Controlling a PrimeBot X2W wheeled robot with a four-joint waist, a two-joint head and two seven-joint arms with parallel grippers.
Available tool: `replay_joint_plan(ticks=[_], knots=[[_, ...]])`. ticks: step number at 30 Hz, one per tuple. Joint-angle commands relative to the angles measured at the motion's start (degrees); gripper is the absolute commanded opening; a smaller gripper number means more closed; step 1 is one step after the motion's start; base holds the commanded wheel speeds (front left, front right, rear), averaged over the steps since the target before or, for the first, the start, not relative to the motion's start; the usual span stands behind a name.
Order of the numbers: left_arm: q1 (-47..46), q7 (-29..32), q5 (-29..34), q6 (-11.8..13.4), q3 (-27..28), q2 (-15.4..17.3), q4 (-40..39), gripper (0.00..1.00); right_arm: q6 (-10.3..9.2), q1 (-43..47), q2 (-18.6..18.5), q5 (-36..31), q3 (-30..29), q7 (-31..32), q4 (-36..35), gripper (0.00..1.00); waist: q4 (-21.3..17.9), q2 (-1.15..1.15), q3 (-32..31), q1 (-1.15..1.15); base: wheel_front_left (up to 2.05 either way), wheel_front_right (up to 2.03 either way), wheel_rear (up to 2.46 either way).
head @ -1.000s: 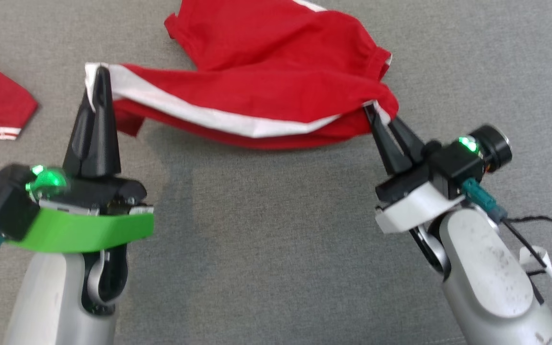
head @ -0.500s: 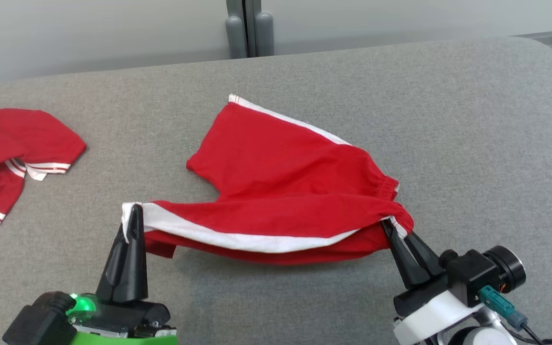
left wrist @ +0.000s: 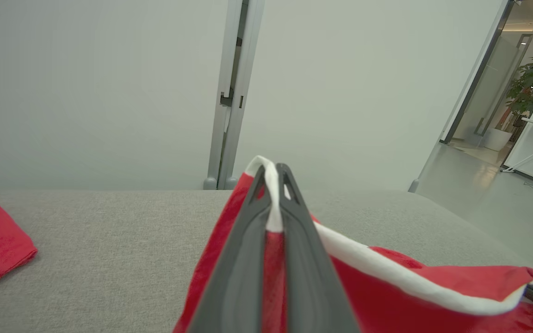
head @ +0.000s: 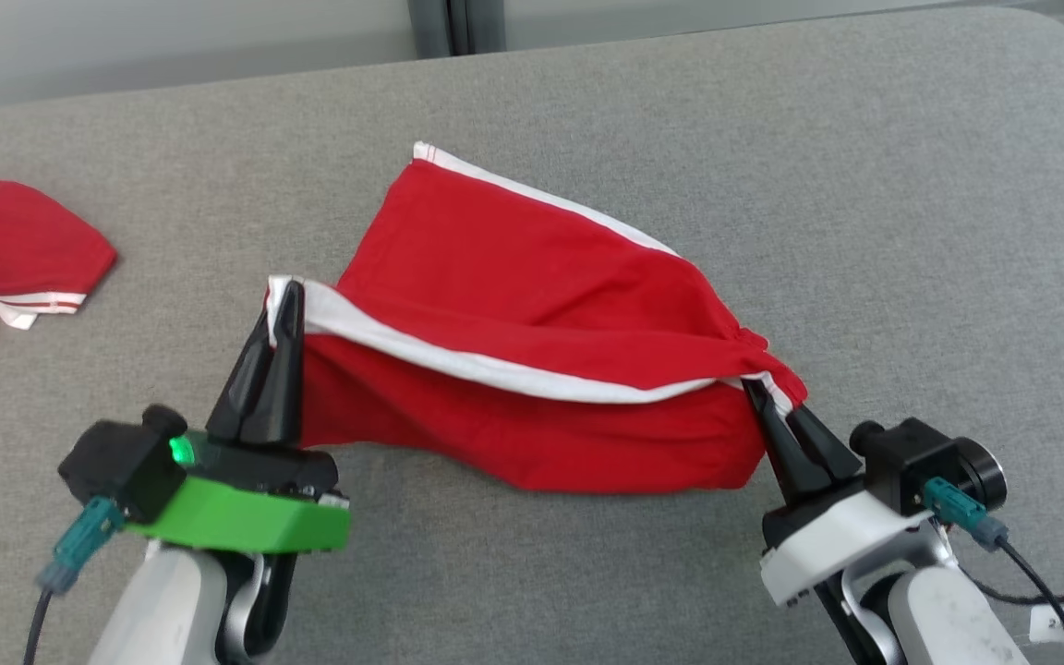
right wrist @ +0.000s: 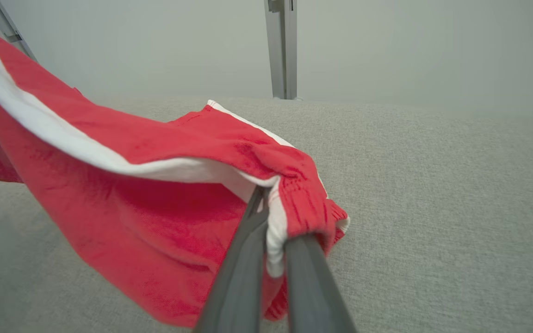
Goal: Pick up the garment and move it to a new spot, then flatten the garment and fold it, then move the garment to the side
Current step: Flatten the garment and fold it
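Folding seems under way: left pincer and right pincer each clamp a corner of the red cloth shorts with white side stripes, centred on the grey fabric surface. Next, carry the lifted edge toward 12 o'clock. Another red white-trimmed garment at 9 o'clock lies well clear.

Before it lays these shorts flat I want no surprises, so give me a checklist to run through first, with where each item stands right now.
1. Left gripper shut on the red shorts' white-trimmed corner: ok.
2. Right gripper shut on the waistband end: ok.
3. Striped edge stretched between the grippers: ok.
4. Fabric flat, no folds: not ok, one leg hangs creased below the stripe.
5. Other red garment apart from the shorts: ok.
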Motion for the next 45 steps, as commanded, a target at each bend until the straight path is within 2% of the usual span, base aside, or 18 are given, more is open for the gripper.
replay_joint_plan(ticks=[1, 5, 13, 19, 27, 29, 31, 32, 33, 34, 35, 36, 40, 45], knots=[[-3.6, 0.0, -0.3, -0.1, -0.5, 0.9, 2.1, 0.00, -0.06, -2.4, -0.1, 0.4, -0.2, -0.7, 1.3, 0.00, -1.5, 0.00, 3.3, 0.00, 0.00, 0.00, 0.00], [-13.0, 0.0, 0.5, -0.1, -2.7, 1.7, 10.2, 0.00, -0.06, -8.3, -0.1, 1.3, -0.3, -1.4, 6.1, 0.00, -2.9, 0.00, 7.2, 0.00, 0.00, 0.00, 0.00], [-28.5, 0.0, 1.2, -0.1, -4.7, 1.1, 24.7, 0.00, -0.06, -18.4, -0.1, 3.6, 0.5, -3.7, 14.1, 0.00, -5.8, 0.00, 13.5, 0.00, 0.00, 0.00, 0.00], [-35.5, 0.0, 1.4, -0.1, -7.4, 1.4, 32.4, 0.00, -0.06, -22.4, -0.1, 5.3, 1.5, -5.6, 18.5, 0.00, -7.0, 0.00, 15.7, 0.00, 0.00, 0.00, 0.00], [-41.1, 0.0, 1.0, -0.1, -8.4, 2.3, 37.7, 0.00, -0.06, -24.8, -0.1, 8.0, 3.2, -7.7, 21.5, 0.00, -8.3, 0.00, 16.7, 0.00, 0.00, 0.00, 0.00], [-41.7, 0.0, 0.9, -0.1, -8.3, 2.4, 38.9, 0.00, -0.07, -25.1, -0.2, 8.5, 3.3, -8.2, 22.2, 0.16, -8.5, 0.00, 16.6, 0.00, 0.00, 0.00, 0.00], [-42.3, 0.0, 0.9, -0.1, -8.1, 2.4, 40.2, 0.00, -0.07, -25.3, -0.1, 8.8, 3.6, -8.6, 22.8, 0.23, -8.7, 0.00, 16.4, 0.00, 0.00, 0.00, 0.00], [-42.7, 0.0, 0.8, -0.1, -7.9, 2.4, 41.1, 0.23, -0.07, -25.3, -0.2, 9.1, 3.5, -8.8, 23.2, 0.41, -8.8, 0.00, 16.2, 0.00, 0.00, 0.00, 0.00], [-42.8, 0.0, 0.7, -0.1, -8.1, 2.3, 41.8, 0.34, -0.07, -25.4, -0.2, 9.1, 3.4, -8.9, 23.4, 0.95, -8.8, 0.00, 16.1, 0.00, 0.00, 0.00, 0.00], [-42.8, 0.0, 0.3, -0.1, -8.4, 2.1, 42.7, 0.56, -0.07, -25.4, -0.2, 9.2, 3.1, -9.1, 23.7, 1.00, -8.9, 0.00, 16.0, 0.00, 0.00, 0.00, 0.00], [-43.0, 0.0, 0.2, -0.1, -8.6, 1.9, 43.1, 0.83, -0.07, -25.4, -0.2, 9.2, 2.9, -9.2, 23.9, 1.00, -8.9, 0.00, 15.8, 0.00, 0.00, 0.00, 0.00], [-43.3, 0.0, -0.2, -0.1, -9.0, 1.7, 43.4, 1.00, -0.07, -25.4, -0.2, 8.4, 2.6, -9.4, 24.2, 1.00, -8.8, 0.00, 15.6, 0.00, 0.00, 0.00, 0.00], [-43.0, 0.0, -1.5, -0.1, -10.6, 1.4, 43.9, 1.00, -0.07, -24.1, -0.1, 7.4, 1.7, -9.7, 24.0, 1.00, -8.2, 0.00, 14.7, 0.00, 0.00, 0.00, 0.00], [-40.8, 0.0, -3.1, -0.1, -12.2, 2.6, 44.2, 1.00, -0.07, -21.8, -0.2, 5.7, 0.5, -9.9, 22.1, 1.00, -7.6, 0.00, 12.9, 0.00, 0.00, 0.00, 0.00]])
